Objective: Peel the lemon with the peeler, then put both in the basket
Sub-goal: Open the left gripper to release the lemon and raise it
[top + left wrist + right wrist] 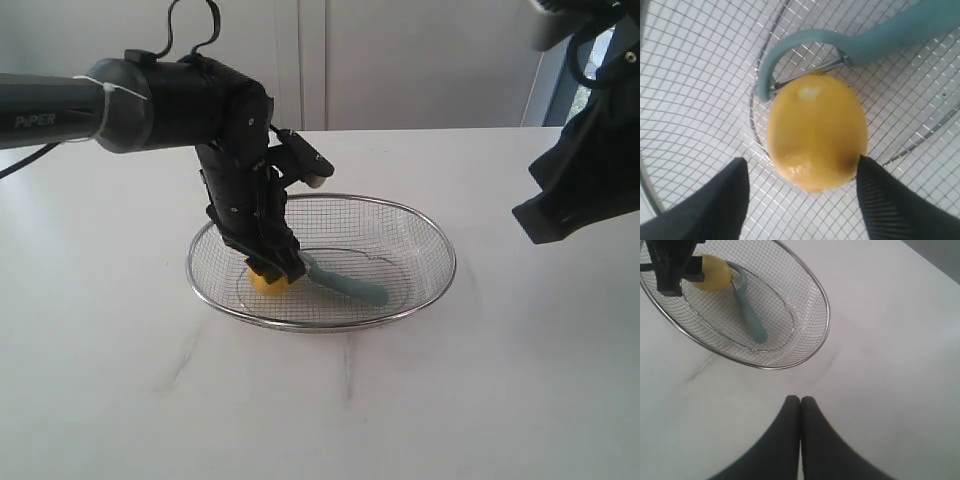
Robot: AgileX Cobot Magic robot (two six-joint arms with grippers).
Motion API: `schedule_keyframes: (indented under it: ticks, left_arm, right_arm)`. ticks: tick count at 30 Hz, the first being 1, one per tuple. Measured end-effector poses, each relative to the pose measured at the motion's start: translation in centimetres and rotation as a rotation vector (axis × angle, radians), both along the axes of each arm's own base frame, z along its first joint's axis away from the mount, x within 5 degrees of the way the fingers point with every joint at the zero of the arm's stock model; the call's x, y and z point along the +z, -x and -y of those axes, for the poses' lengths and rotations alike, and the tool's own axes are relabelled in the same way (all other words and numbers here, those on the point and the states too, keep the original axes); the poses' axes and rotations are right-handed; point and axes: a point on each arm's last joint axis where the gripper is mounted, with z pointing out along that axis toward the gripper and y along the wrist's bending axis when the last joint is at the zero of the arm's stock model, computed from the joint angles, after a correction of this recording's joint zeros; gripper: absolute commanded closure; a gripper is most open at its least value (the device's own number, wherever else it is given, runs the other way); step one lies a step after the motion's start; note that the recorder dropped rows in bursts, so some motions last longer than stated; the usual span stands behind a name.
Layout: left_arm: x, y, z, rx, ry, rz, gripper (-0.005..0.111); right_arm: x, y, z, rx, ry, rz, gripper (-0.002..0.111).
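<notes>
Left pincer (802,161): open, straddling the lemon (815,130)
Lemon: between its jaws, on the basket (690,75) mesh
Peeler (880,37): just past the lemon, blade touching it
Right pincer (800,400): closed, empty, over the tabletop (890,390), well apart from the basket

table (120,400): white, faint grey streaks | wall (420,60): pale panels behind
</notes>
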Motion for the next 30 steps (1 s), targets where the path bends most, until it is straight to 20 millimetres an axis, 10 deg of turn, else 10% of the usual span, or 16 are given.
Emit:
schedule_keyframes:
  ticks: [17, 30]
  left_arm:
    - [6.5, 3.0, -2.2, 0.033, 0.012, -0.026, 0.106]
    - [15.3, 9.5, -7.0, 0.053, 0.141, 0.038, 0.107]
  right_arm:
    - [0.1, -0.1, 0.0, 0.002, 0.0, 0.017, 0.108]
    - [0.4, -0.4, -0.2, 0.009, -0.015, 0.058, 0.108]
